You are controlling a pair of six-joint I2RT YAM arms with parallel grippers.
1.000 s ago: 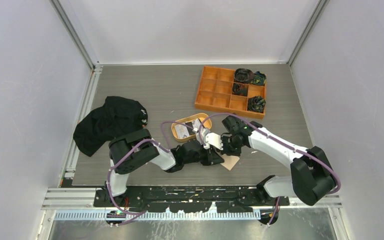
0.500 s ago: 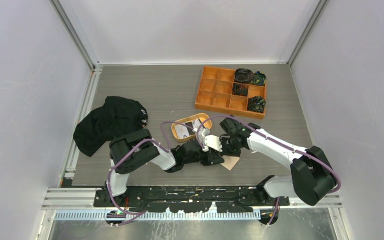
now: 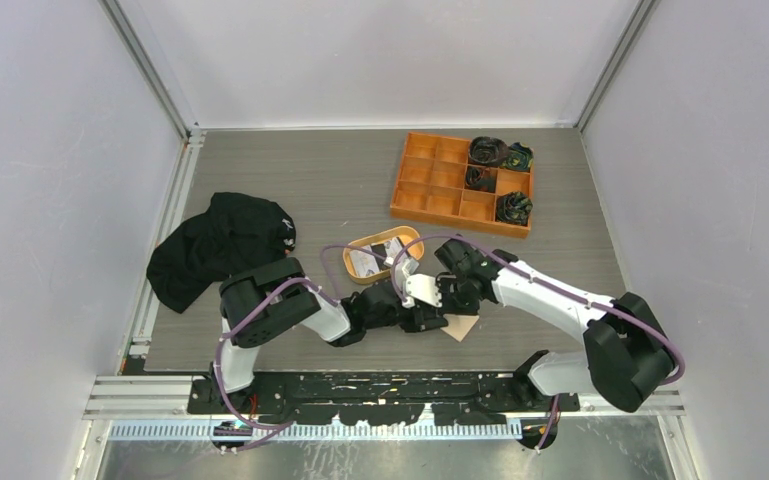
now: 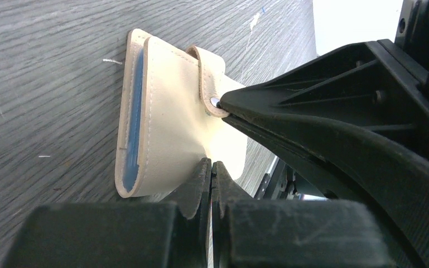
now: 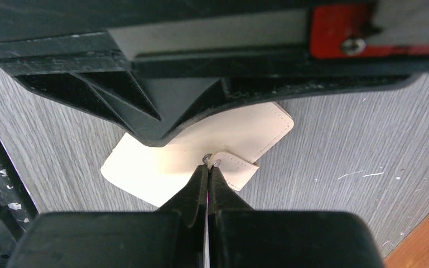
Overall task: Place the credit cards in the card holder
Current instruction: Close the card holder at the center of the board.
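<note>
Change over the last second: the right gripper (image 5: 207,167) has crept left and toward the bases across the table (image 3: 290,180), closing on the left gripper (image 4: 211,170). Left hasn't budged. Both now meet over the card holder (image 4: 167,117), which lies flat near the front edge, centre, just on the bases' side of the oval tray (image 3: 408,238).

Right jaws are together, tips right on the stud of the snap tab (image 5: 239,168). I can't tell if they nip the tab or just press it. Left jaws are also together, tips on the holder's face at its edge. It looks like a hold-down, not a grip, but I can't rule out a pinch of leather.

My read: left pins, right works the snap. The tab is folded over the front, so it's either being popped for the next card or pressed shut. I can't say which.

Contents:
- Holder: a blue strip shows along its open side. I take that for the blue card (image 4: 135,111), already in.
- Tray: a light card (image 3: 363,262) with something dark on it, too small to call and partly hidden.
- Compartment box (image 3: 428,178), far right: four right-hand cells hold dark rolled bundles (image 3: 488,152).

Not done, as I judge it: at least one card is still in the tray.
</note>
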